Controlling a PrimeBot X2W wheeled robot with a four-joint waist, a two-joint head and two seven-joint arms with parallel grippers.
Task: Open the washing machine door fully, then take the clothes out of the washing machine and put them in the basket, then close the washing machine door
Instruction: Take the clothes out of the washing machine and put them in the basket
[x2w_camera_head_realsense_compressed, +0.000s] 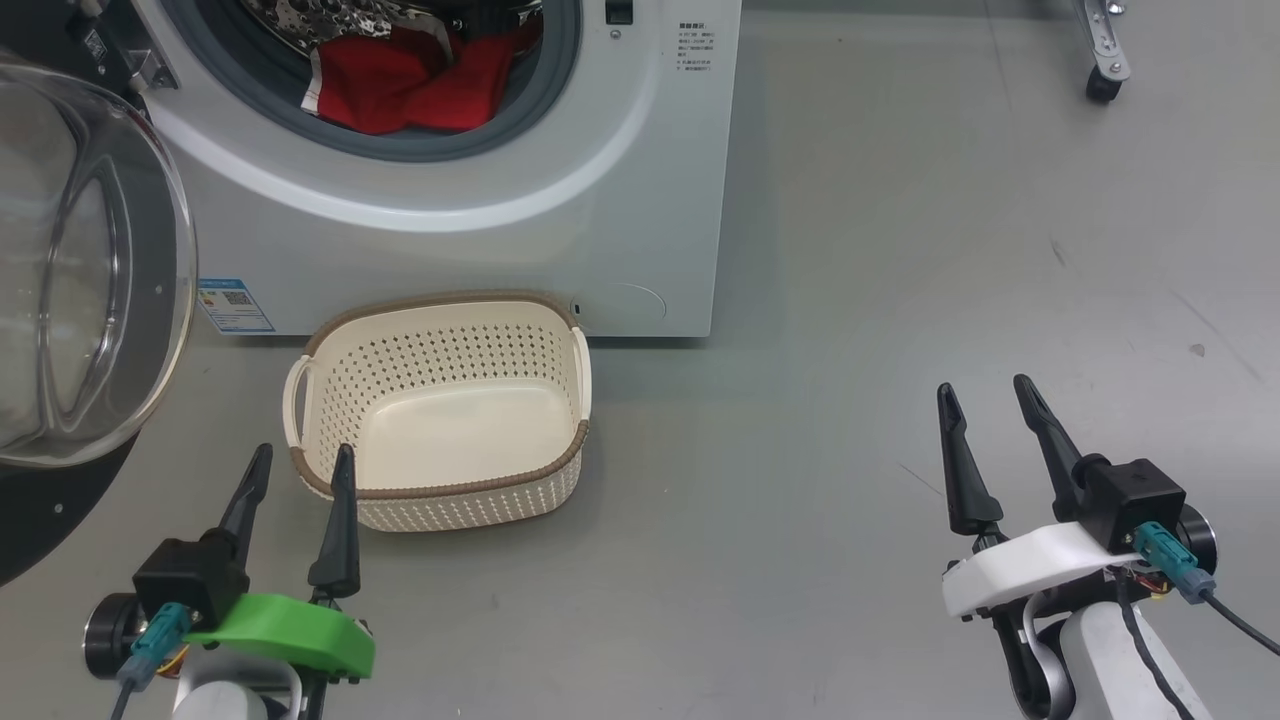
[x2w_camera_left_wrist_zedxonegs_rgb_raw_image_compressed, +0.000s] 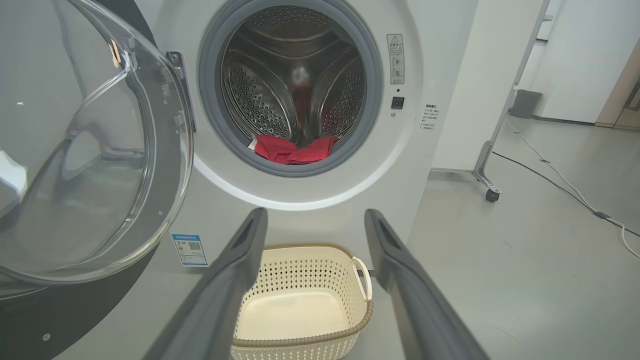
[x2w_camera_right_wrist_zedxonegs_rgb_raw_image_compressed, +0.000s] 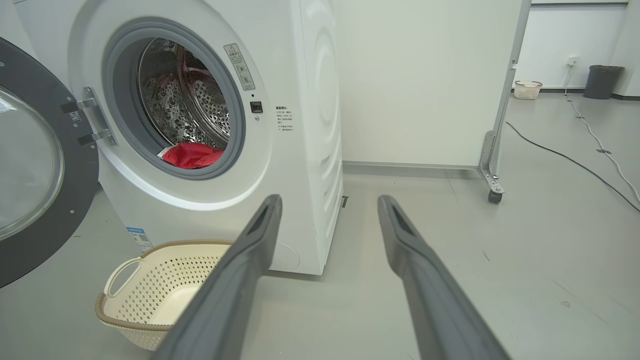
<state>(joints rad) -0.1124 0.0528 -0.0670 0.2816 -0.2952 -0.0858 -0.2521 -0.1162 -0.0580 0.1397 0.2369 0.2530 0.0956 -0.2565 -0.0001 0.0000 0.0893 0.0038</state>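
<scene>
Washing machine (x2w_camera_head_realsense_compressed: 560, 250): white front-loader standing on the grey floor (x2w_camera_head_realsense_compressed: 850, 400), its round mouth uncovered.
Washing machine door (x2w_camera_head_realsense_compressed: 100, 270): swung wide open at the robot's left, with its clear glass bowl bulging outward.
Clothes (x2w_camera_head_realsense_compressed: 410, 85): red fabric lying at the bottom of the drum (x2w_camera_left_wrist_zedxonegs_rgb_raw_image_compressed: 295, 75), just inside the grey rubber rim.
Basket (x2w_camera_head_realsense_compressed: 470, 510): cream and empty, on the floor just in front of the machine.
Left gripper (x2w_camera_head_realsense_compressed: 303, 452): low, at the basket's near-left corner; jaws spread wide, holding nothing.
Right gripper (x2w_camera_head_realsense_compressed: 983, 386): over bare floor, well apart from the basket; jaws spread wide, holding nothing.
</scene>
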